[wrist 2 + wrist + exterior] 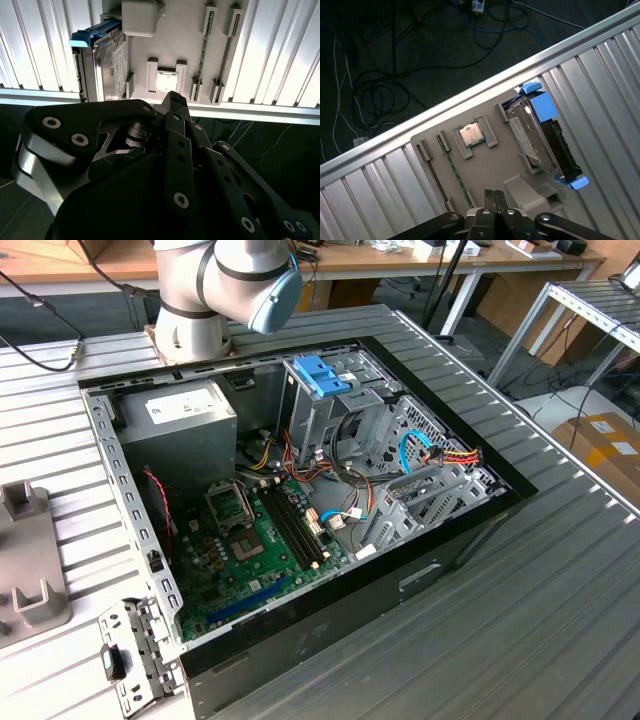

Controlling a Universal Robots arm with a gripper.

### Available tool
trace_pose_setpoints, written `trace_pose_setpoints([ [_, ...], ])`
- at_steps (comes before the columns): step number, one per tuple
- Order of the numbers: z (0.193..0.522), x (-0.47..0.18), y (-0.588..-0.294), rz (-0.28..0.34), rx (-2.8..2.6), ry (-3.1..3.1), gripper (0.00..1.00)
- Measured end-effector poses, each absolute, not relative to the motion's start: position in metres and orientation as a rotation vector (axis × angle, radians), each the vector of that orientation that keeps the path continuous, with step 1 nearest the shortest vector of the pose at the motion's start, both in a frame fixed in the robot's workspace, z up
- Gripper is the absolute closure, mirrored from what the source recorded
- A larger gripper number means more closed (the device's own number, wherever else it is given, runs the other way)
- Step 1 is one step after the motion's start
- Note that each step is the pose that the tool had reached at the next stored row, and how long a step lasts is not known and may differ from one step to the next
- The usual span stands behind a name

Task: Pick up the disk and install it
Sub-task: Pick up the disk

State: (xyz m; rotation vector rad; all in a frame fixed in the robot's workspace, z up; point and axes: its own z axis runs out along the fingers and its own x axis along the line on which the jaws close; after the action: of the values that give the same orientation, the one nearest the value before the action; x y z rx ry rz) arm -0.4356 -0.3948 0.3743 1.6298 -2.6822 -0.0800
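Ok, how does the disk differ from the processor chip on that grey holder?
The disk stands on edge; the chip lies flat in its pocket. The disk is larger and oblong; the chip is small and square. The disk wears a blue frame; the chip is bare metal. Both sit in the grey holder.

1. Exterior view: set high and off the arm, looking down at a slant on the open case and ribbed table; wide and far off.
2. First wrist view: rides behind the gripper, facing along it and down onto the tray; chip ahead of the tips, disk ahead and to one side, floor past the table edge.
3. Second wrist view: rides on the gripper's opposite side, closer in, with the gripper's body across the near half; same tray, disk and chip just beyond the tips.
4. Shared by both wrist views: tray, disk, chip, table edge. Shared by all three: ribbed table.
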Motion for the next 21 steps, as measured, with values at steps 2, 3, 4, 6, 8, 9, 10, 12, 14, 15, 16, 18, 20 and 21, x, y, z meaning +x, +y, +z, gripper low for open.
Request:
trace_pose_setpoints([
  [2, 0.3743, -0.4356, -0.3948, -0.080, 1.641, -2.675, 0.89],
  [3, 0.3743, -0.4356, -0.3949, -0.080, 1.647, -2.671, 0.89],
  [4, 0.3743, -0.4355, -0.3948, -0.080, 1.653, -2.667, 0.89],
  [6, 0.3743, -0.4355, -0.3948, -0.080, 1.662, -2.662, 0.89],
  [8, 0.3743, -0.4356, -0.3949, -0.080, 1.669, -2.657, 0.89],
  [9, 0.3743, -0.4355, -0.3948, -0.080, 1.672, -2.655, 0.89],
  [10, 0.3743, -0.4356, -0.3948, -0.080, 1.676, -2.653, 0.89],
  [12, 0.3743, -0.4355, -0.3949, -0.080, 1.686, -2.646, 0.89],
  [14, 0.3743, -0.4355, -0.3948, -0.080, 1.694, -2.641, 0.89],
  [15, 0.3743, -0.4355, -0.3949, -0.080, 1.698, -2.638, 0.89],
  [16, 0.3743, -0.4355, -0.3949, -0.080, 1.701, -2.636, 0.89],
  [18, 0.3743, -0.4355, -0.3949, -0.080, 1.709, -2.631, 0.89],
  [20, 0.3743, -0.4355, -0.3949, -0.080, 1.716, -2.626, 0.89],
  [21, 0.3743, -0.4355, -0.3948, -0.080, 1.719, -2.624, 0.89],
])
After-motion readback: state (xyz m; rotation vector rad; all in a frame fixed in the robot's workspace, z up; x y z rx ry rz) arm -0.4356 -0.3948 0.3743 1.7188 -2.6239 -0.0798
